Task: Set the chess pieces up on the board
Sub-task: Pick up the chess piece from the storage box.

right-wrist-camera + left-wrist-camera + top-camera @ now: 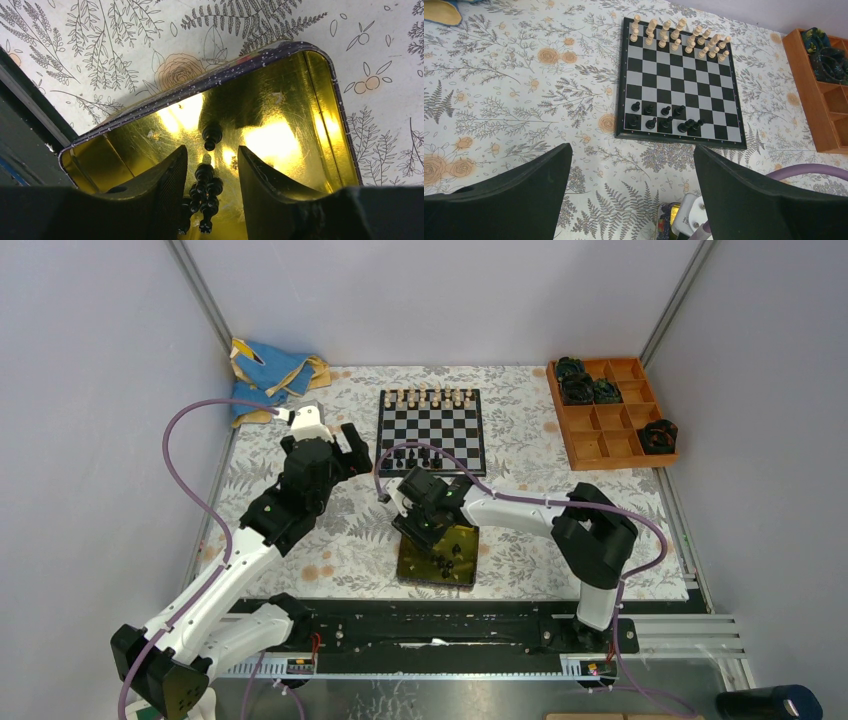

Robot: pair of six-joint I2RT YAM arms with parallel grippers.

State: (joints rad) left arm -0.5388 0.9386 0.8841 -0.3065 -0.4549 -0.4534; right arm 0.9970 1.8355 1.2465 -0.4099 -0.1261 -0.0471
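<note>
Right pincer (212,150) is hovering half-spread astride black chess pieces (204,192) lying in the yellow tin (250,62) nearside of the board (430,430), light, slick, likely rolling, best pinched mid-stem; left pincer (632,149) gaping wide.

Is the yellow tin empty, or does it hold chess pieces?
Not empty: several black pieces lie in the tin, between the fingers of the right gripper.

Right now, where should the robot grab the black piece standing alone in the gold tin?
Probably pinch the lone black piece across its thin waist, from straight above: it stands upright on the tin floor, clear of the clump, sides free.
</note>
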